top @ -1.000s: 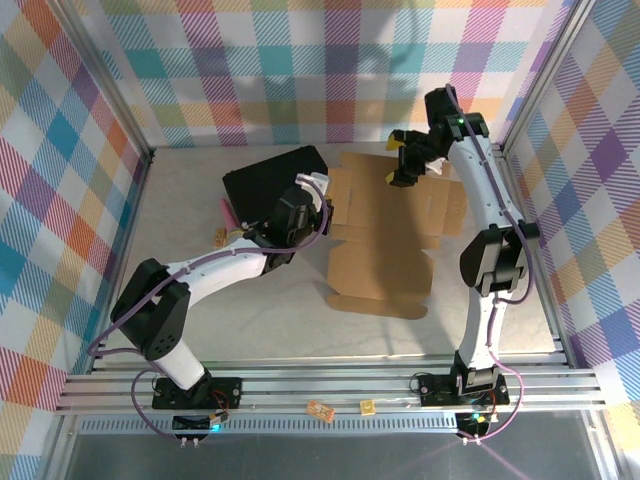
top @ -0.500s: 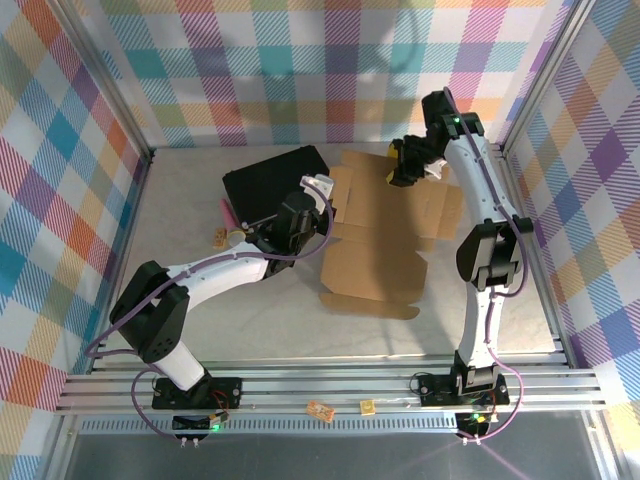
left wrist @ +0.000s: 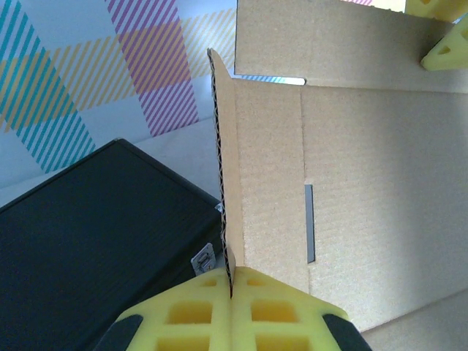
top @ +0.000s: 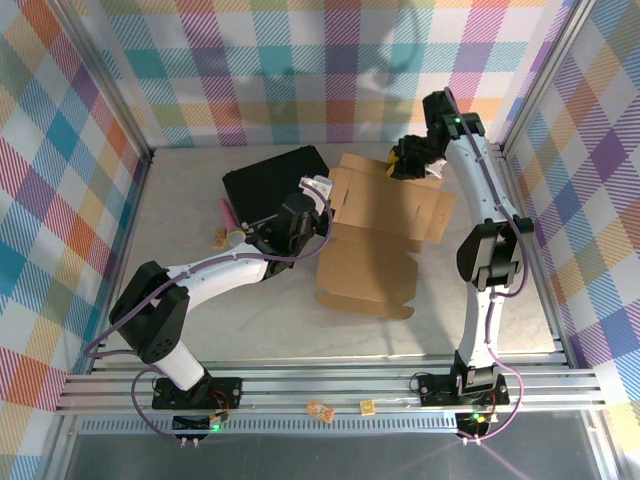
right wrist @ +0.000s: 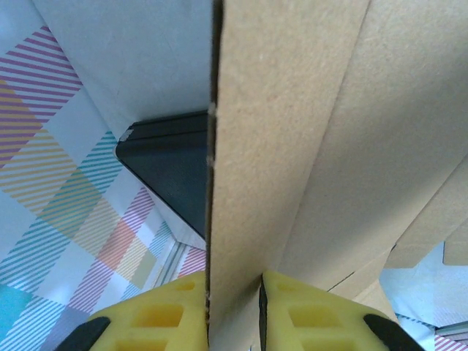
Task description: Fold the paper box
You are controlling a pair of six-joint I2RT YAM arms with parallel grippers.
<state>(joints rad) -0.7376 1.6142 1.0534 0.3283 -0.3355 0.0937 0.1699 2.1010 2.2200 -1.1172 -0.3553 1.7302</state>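
Top external view: a pale grey table (top: 260, 320) sits inside bright plaid walls (top: 250, 70), with aluminium rails (top: 330, 385) along its near edge. One paper box (top: 375, 240), a plain brown corrugated die-cut sheet with flaps and slots, is held up above mid-table just beside one black case (top: 270, 178). One gripper holds it: the left gripper (left wrist: 232, 289) pinches an upright side flap, and the right gripper (right wrist: 234, 292) is still part open around a raised far flap.
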